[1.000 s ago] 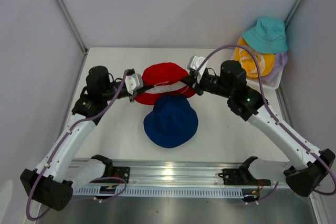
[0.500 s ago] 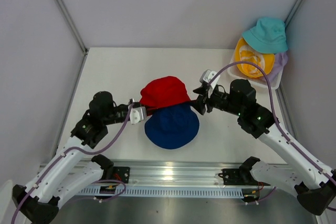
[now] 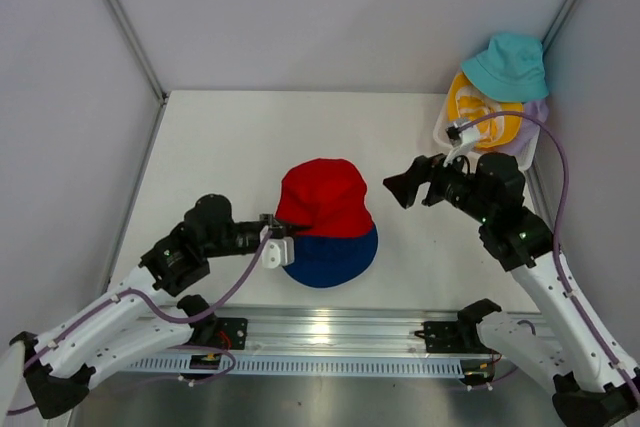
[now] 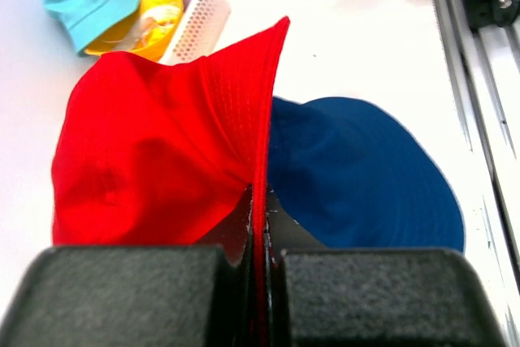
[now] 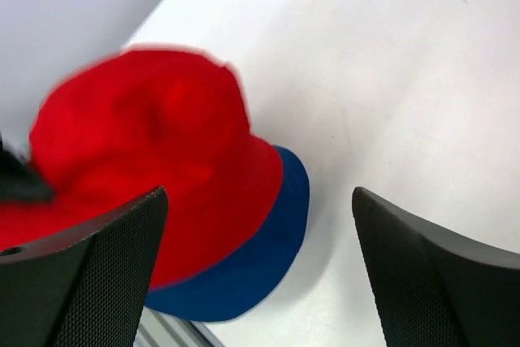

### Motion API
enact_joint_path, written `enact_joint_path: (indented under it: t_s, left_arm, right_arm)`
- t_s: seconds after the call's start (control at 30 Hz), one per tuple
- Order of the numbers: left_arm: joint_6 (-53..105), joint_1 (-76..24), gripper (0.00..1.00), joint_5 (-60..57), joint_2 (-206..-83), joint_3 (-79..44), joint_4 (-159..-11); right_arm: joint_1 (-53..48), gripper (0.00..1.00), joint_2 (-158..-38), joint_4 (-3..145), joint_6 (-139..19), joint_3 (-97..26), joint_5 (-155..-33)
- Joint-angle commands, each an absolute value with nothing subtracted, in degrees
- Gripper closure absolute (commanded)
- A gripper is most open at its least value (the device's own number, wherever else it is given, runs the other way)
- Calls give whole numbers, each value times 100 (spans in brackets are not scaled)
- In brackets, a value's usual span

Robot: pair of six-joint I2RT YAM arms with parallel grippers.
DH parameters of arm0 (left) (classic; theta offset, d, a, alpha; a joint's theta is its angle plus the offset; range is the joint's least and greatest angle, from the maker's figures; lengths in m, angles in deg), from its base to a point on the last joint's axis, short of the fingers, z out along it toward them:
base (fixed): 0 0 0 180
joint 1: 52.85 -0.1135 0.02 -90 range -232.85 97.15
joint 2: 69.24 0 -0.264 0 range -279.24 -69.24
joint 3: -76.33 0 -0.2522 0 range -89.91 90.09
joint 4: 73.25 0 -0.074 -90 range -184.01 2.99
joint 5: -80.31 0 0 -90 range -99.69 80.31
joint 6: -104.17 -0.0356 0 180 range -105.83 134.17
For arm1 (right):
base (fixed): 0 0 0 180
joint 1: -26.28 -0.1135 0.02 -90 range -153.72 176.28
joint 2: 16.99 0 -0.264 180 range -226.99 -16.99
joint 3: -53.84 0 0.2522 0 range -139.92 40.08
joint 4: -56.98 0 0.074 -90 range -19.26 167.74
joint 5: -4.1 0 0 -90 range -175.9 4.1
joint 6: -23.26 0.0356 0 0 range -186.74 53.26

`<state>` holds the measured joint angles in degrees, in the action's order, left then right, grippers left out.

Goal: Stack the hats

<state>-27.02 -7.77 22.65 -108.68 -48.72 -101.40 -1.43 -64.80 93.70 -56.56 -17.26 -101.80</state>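
We have the left hand (image 4: pixel 258 229) pinched tight on the brim of the red hat (image 3: pixel 325 197), which lies over the navy hat (image 3: pixel 335 255) on the bench (image 3: pixel 215 142). Our right hand (image 3: pixel 404 188) gapes wide, holding nothing, near both hats on their right.

Materials and finishes, as we record them.
We list the red hat (image 3: pixel 322 197) and navy hat (image 3: pixel 335 257) as soft matt cloth, the red showing a fine weave in the left wrist view. The teal hat (image 3: pixel 508 62) and yellow hat (image 3: pixel 492 127) are likewise matt fabric. We note the basket (image 4: pixel 199 18) as white plastic lattice, the table (image 3: pixel 220 147) as smooth matt white, the rail (image 3: pixel 330 339) as bright ribbed metal, and the left gripper (image 4: pixel 258 217) pads (image 4: pixel 130 290) as black, matt and grainy.
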Motion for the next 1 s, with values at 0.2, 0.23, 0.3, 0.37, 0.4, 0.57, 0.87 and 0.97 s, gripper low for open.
enact_joint_path:
  t_s: [0.2,0.23,0.3,0.37,0.4,0.57,0.87,0.97]
  left_arm:
    - [-3004,356,99,940,-10801,-5210,-10213]
    - [-2952,445,99,765,-10687,-5368,-10108]
    - [-2829,620,98,263,-10546,-5605,-9784]
    - [-2662,735,97,-96,-10397,-5791,-9651]
    - [-2592,866,96,-151,-10352,-5809,-9642]
    - [-2292,1131,91,77,-10325,-5897,-10098]
    - [-1203,1157,1,271,-10115,-5431,-10310]
    - [-843,1149,0,131,-9869,-5282,-10380]
  right_arm:
    - [624,1,-7104,7963,-1534,-441,-10330]
    - [519,1,-7139,7709,-1393,-370,-10243]
    - [361,1,-7183,7645,-1295,-342,-10032]
    - [185,1,-7235,7759,-1443,-474,-9681]
    - [150,0,-7244,7812,-1488,-527,-9610]
    - [176,0,-7376,7830,-1585,-615,-9504]
    - [184,0,-7842,7637,-1673,-755,-9644]
    - [193,0,-7930,7610,-1769,-782,-9671]
